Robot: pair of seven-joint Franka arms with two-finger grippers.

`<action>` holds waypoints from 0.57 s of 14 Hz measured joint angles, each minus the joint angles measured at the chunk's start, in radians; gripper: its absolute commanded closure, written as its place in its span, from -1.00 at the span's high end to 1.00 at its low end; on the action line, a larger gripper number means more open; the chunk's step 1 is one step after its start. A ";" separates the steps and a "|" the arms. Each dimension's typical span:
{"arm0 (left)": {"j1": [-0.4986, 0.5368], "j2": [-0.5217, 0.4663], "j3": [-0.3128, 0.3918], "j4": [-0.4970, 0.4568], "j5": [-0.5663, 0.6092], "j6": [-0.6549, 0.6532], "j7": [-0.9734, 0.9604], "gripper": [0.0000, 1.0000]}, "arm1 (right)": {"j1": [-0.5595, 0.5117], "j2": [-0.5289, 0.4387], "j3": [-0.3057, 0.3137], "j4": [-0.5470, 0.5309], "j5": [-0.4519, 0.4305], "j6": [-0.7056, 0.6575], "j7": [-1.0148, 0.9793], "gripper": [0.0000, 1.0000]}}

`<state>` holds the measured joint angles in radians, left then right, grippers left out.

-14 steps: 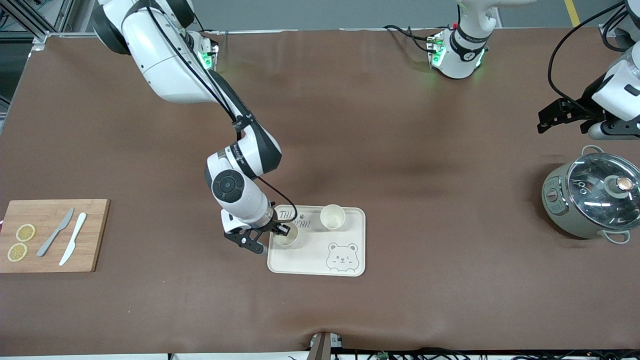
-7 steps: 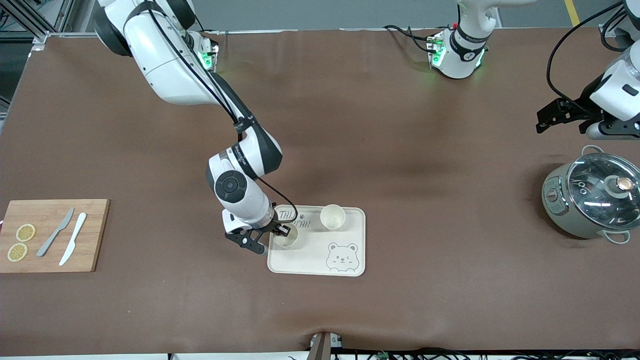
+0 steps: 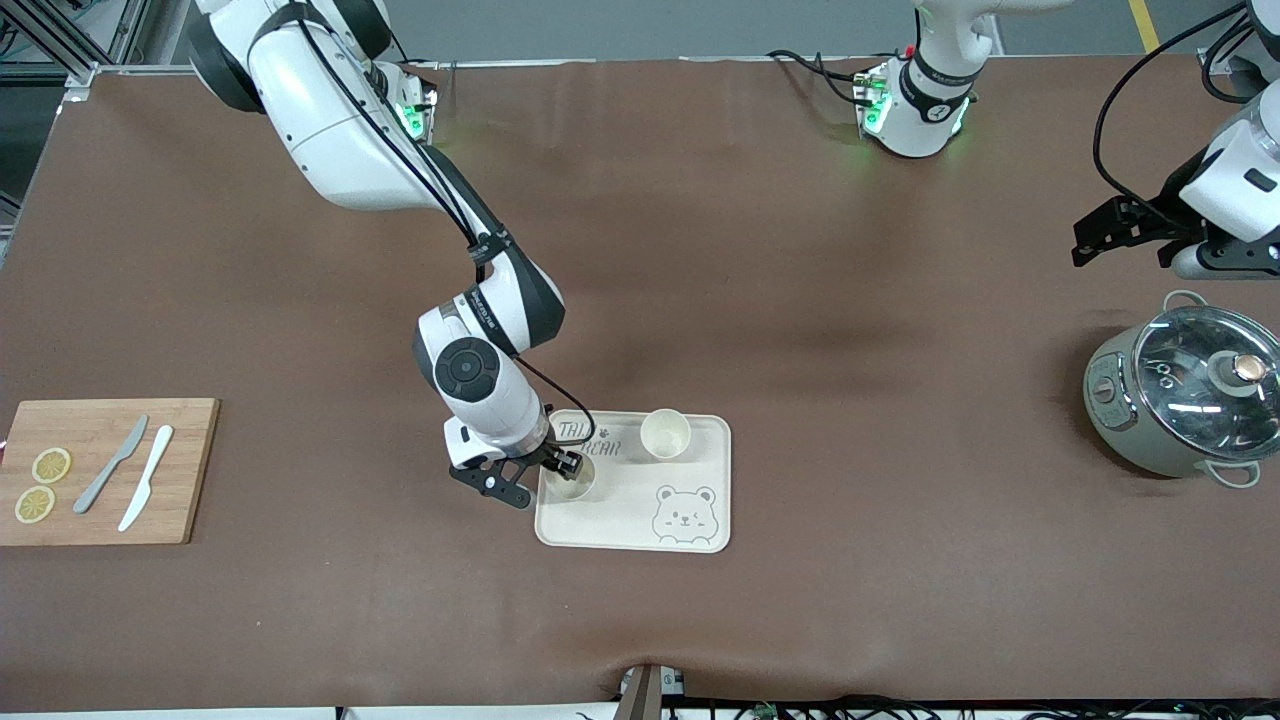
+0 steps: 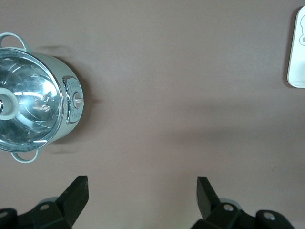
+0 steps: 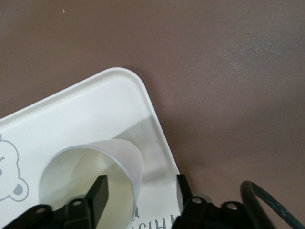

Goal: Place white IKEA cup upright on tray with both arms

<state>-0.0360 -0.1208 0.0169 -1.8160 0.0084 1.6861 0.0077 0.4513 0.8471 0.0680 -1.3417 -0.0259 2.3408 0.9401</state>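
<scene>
The cream tray (image 3: 640, 528) with the bear face lies mid-table. Two white cups stand upright on it. One cup (image 3: 665, 434) is at the tray's edge farthest from the front camera. The other cup (image 3: 574, 487) is near the middle of the tray's short side toward the right arm's end. My right gripper (image 3: 545, 478) is open just above that cup. In the right wrist view the right gripper (image 5: 140, 191) has one finger inside the cup (image 5: 86, 162) and one outside its wall, over the tray (image 5: 95, 105). My left gripper (image 3: 1120, 235) waits open and empty in the air beside the pot; the left wrist view shows it (image 4: 141, 191) wide open.
A grey-green pot with a glass lid (image 3: 1180, 390) stands at the left arm's end, also in the left wrist view (image 4: 28, 109). A wooden cutting board (image 3: 190, 430) with two knives and two lemon slices lies at the right arm's end. The tray's corner shows in the left wrist view (image 4: 298, 57).
My right gripper has opened at the cup, which stays upright on the tray. My left gripper holds still now.
</scene>
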 measured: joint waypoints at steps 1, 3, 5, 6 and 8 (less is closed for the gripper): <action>0.000 0.000 0.000 0.000 0.000 0.000 0.000 1.00 | 0.000 0.000 0.000 0.000 0.000 0.000 0.000 1.00; 0.000 0.001 0.000 0.000 0.000 0.000 0.000 1.00 | 0.000 0.000 0.000 0.003 0.000 0.000 0.000 1.00; -0.001 0.001 0.000 0.000 0.000 0.000 0.000 1.00 | 0.000 -0.001 -0.001 0.013 0.000 -0.002 0.000 1.00; -0.001 0.002 0.000 0.000 0.000 0.000 0.000 1.00 | 0.000 -0.003 -0.001 0.020 0.000 -0.011 0.000 1.00; -0.001 0.004 0.000 0.000 0.000 0.000 0.000 1.00 | 0.000 -0.018 -0.001 0.039 0.000 -0.069 0.000 1.00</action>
<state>-0.0367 -0.1171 0.0168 -1.8157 0.0084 1.6861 0.0077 0.4513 0.8291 0.0674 -1.3032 -0.0257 2.2721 0.9401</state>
